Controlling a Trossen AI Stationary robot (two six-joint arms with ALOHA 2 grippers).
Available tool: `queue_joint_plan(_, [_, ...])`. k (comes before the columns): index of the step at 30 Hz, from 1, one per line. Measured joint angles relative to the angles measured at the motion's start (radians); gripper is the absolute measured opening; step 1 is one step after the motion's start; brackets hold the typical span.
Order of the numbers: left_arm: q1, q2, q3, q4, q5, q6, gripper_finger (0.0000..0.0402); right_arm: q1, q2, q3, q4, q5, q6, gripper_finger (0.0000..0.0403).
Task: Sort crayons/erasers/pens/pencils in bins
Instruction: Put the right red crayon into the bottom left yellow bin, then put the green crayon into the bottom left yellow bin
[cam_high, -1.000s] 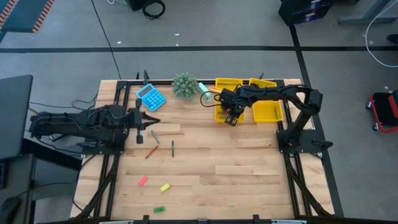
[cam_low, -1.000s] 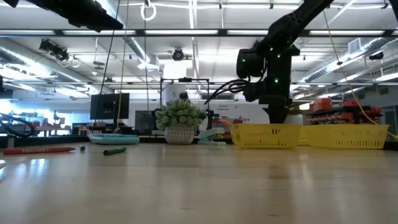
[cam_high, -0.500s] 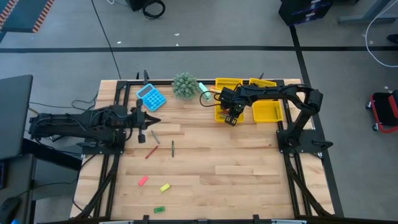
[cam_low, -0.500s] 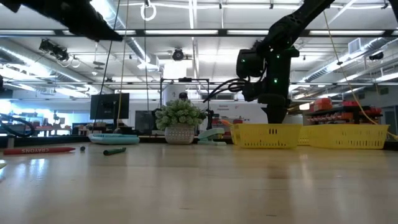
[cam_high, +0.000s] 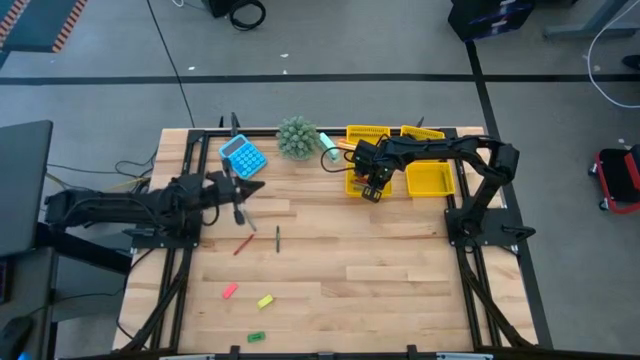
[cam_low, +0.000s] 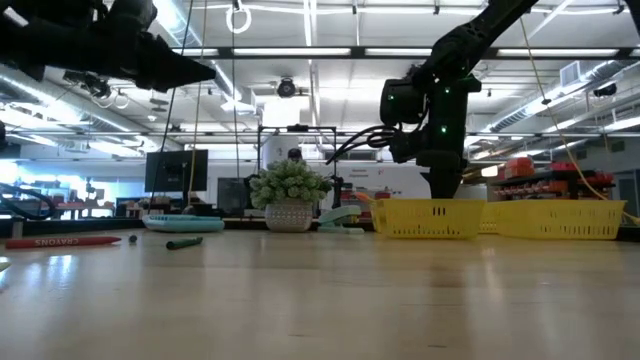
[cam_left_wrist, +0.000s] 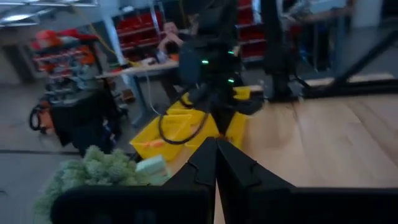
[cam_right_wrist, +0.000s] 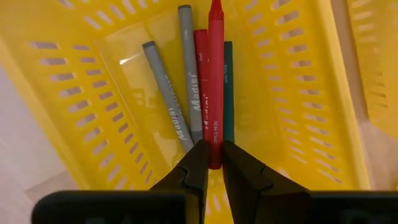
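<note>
Left end effector (cam_high: 243, 196), fingers pressed together and empty, hovers near the bench's (cam_high: 380, 270) left edge. Right end effector (cam_right_wrist: 210, 163), over a yellow bin (cam_right_wrist: 298, 93) near the far edge, pinches a red crayon (cam_right_wrist: 215, 74).

Three erasers (cam_high: 230, 291), perhaps four bins (cam_high: 430, 179), five crayons (cam_right_wrist: 215, 74) binned, one calculator (cam_high: 242, 156), one plant (cam_high: 297, 137).

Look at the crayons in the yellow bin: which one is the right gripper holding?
The bright red crayon, pinched between the right gripper fingers; the grey, darker red and dark green ones lie loose on the bin floor.
</note>
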Motion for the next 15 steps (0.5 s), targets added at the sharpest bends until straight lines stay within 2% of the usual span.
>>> queue_joint_plan(8, [0.074,0.031,-0.027,0.058,0.096,-0.125,0.003,0.0,0.0,0.0,0.0,-0.006,0.003,0.0074])
queue_joint_plan(15, [0.083,0.059,-0.027,0.056,0.106,-0.186,0.003,0.0,-0.004,0.026,-0.01,0.005,0.026,0.0103])
